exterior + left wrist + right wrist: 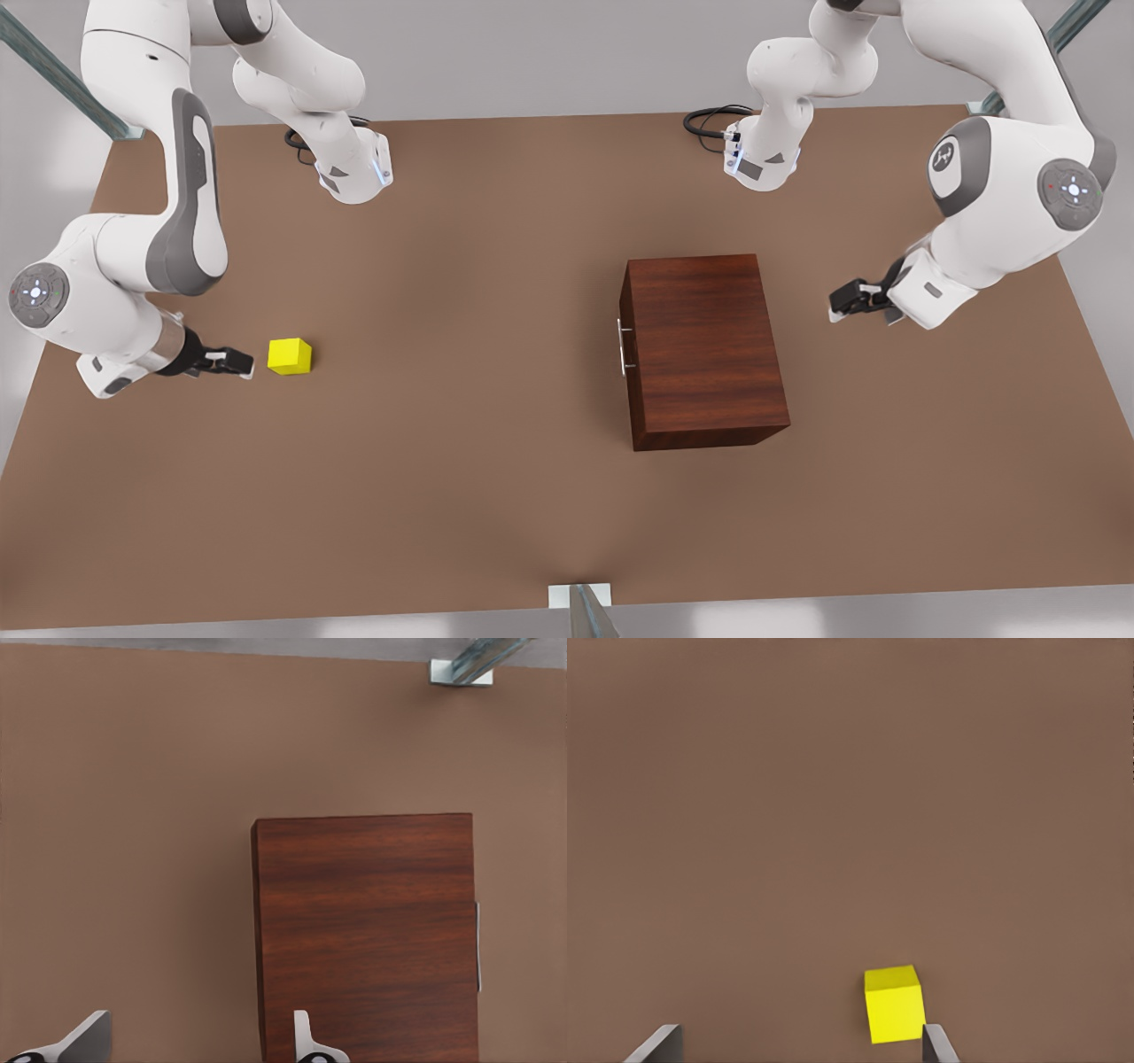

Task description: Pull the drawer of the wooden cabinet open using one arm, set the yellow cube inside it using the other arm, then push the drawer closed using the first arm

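The wooden cabinet [704, 341] [368, 930] stands right of the table's middle in the front view. Its drawer is shut flush, and the silver bar handle [623, 346] [478, 948] faces the front view's left. The yellow cube [290, 355] [895, 1003] rests on the table at the front view's left. My right gripper [244, 363] [797, 1054] hovers open just left of the cube, holding nothing. My left gripper [837, 306] [195, 1050] is open and empty, behind the cabinet's back side on the front view's right.
The brown table [461, 478] carries both arm bases [354, 168] [762, 159] with black cables at its far edge. A metal frame strut [580, 607] [465, 665] meets the near edge. Open tabletop lies between cube and cabinet.
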Controlling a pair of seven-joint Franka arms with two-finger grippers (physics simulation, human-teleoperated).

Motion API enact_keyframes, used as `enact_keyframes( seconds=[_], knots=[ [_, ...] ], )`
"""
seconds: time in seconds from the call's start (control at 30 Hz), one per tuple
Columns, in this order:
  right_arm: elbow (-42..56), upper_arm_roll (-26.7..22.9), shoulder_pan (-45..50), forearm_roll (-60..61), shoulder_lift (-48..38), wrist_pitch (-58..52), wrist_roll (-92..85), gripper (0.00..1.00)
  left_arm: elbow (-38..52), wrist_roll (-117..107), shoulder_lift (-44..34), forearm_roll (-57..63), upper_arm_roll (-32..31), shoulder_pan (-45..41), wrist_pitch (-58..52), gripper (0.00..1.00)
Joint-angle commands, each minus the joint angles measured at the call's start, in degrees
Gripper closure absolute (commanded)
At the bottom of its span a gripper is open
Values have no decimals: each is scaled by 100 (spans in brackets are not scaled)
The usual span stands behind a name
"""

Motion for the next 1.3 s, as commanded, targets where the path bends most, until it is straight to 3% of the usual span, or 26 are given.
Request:
enact_keyframes(
  seconds=[0.0, 0.1, 0.23, 0.33, 0.43, 0.5, 0.63, 0.7, 1.27],
  knots=[
    [10, 0, -1, -17, 1, 309, -32, 0, 8, -112, -11, 20, -9, -11, 287, 0],
    [10, 0, -1, -17, 1, 309, -41, 0, -97, -252, 120, 38, -61, -186, 7, 0],
    [10, 0, -1, -25, 1, 309, -41, 0, -18, -1641, 384, 1083, -70, -2225, -108, 0],
    [10, 0, -10, -25, 1, 309, -41, 0, 1378, -3651, 1648, 1294, -79, -2946, -73, 0],
    [54, 0, -10, -25, 28, 309, -41, 0, 1957, -5498, 2395, 1294, -96, -3526, 349, 0],
    [54, 0, -10, -25, 28, 300, -41, 0, 2574, -5983, 2915, 1294, -96, -3553, 480, 0],
    [54, 0, -10, -25, 28, 300, -41, 0, 2249, -6502, 3047, 1321, -79, -3614, 498, 0],
    [54, 0, -10, -25, 28, 300, -41, 0, 2012, -6458, 3232, 1971, -70, -3781, 586, 0],
    [63, 0, -10, -25, 37, 300, -41, 0, 1968, -6484, 3777, 2674, -52, -3984, 560, 0]
  ],
)
